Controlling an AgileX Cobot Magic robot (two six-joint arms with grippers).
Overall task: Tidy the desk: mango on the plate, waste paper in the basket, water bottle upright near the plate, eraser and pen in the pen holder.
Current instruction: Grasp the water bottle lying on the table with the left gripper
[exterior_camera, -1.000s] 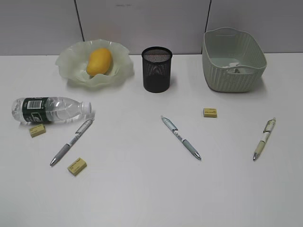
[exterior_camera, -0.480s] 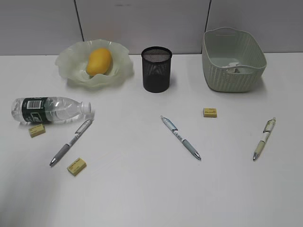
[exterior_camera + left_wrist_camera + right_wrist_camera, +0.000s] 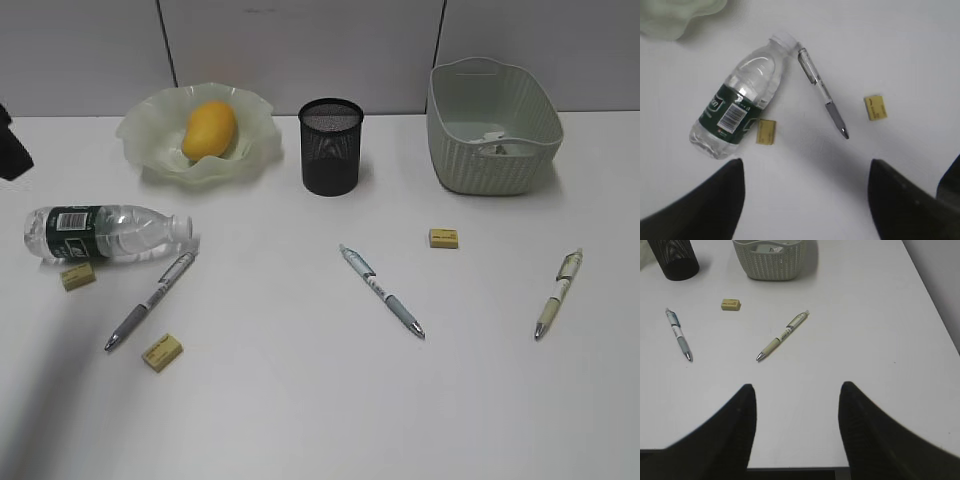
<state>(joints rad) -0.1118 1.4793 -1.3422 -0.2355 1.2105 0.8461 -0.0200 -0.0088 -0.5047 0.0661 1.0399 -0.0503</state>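
clear ribbed water bottle [image 3: 737, 112], mesh pen holder [image 3: 331, 146]

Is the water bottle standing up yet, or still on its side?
On its side. The water bottle lies flat on the desk, cap toward a pen.

I see the mango [image 3: 209, 130] lying in the plate [image 3: 150, 128] and paper [image 3: 497, 143] in the basket [image 3: 492, 130]. The bottle [image 3: 105, 233] lies flat on the desk [image 3: 300, 400], an eraser [image 3: 78, 276] and pen [image 3: 150, 300] touching it.
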